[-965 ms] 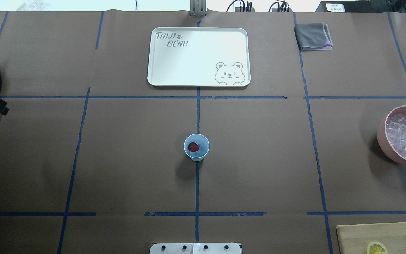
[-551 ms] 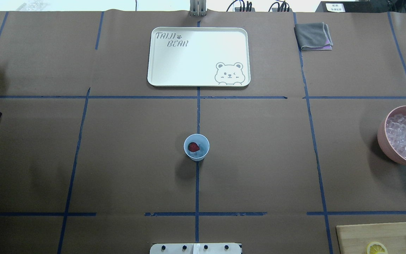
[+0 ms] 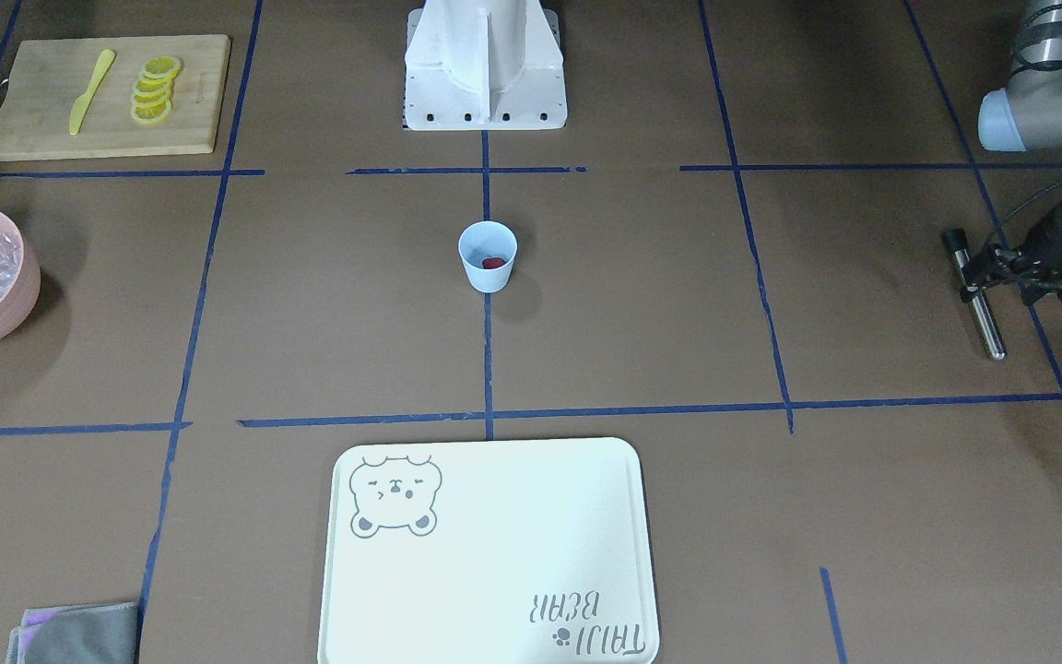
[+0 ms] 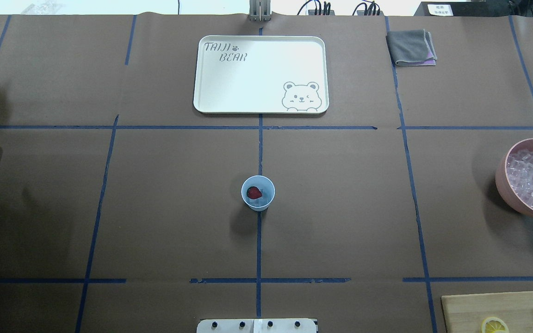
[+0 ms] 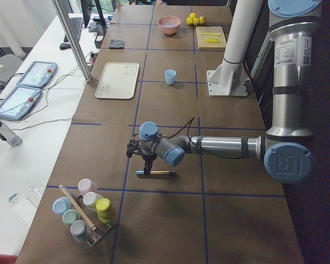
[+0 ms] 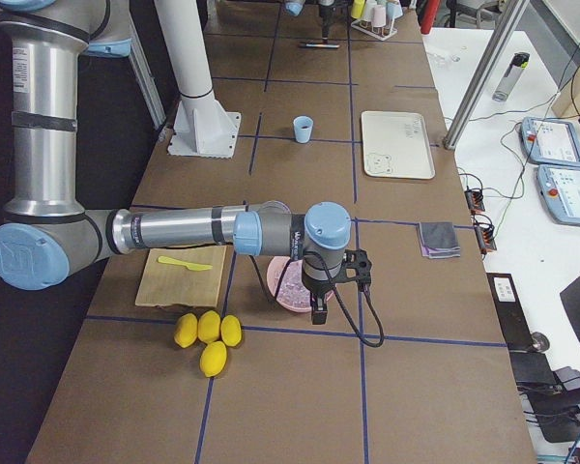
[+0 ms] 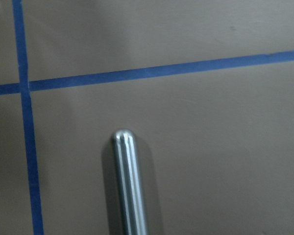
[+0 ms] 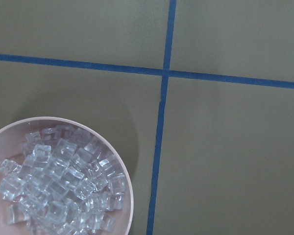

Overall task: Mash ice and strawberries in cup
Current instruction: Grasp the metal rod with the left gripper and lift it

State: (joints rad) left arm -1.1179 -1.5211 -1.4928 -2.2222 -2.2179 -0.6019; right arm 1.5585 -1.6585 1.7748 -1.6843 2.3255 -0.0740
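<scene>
here, a long surface (image 4: 340,208) covered in brown paper and crossed by blue tape lines runs beside a white side desk (image 5: 44,126), which carries two grey tablet-like pendants (image 5: 36,74). the small pale blue tapered plastic cup (image 4: 258,193) stands upright near the surface's middle, on a tape line. it holds one small red strawberry (image 4: 254,192) lying on whitish ice (image 4: 258,201). a large pink bowl (image 4: 502,182) at the robot's right edge is heaped with clear cubes. a white rectangular tray with a bear drawing (image 4: 261,74) lies beyond the cup. the left hand (image 3: 972,277) is open above a shiny metal rod (image 3: 983,314), lying level on the surface, well apart from the cup. the right hand (image 6: 316,311) hangs just beside the bowl; i cannot tell how far open it is.
</scene>
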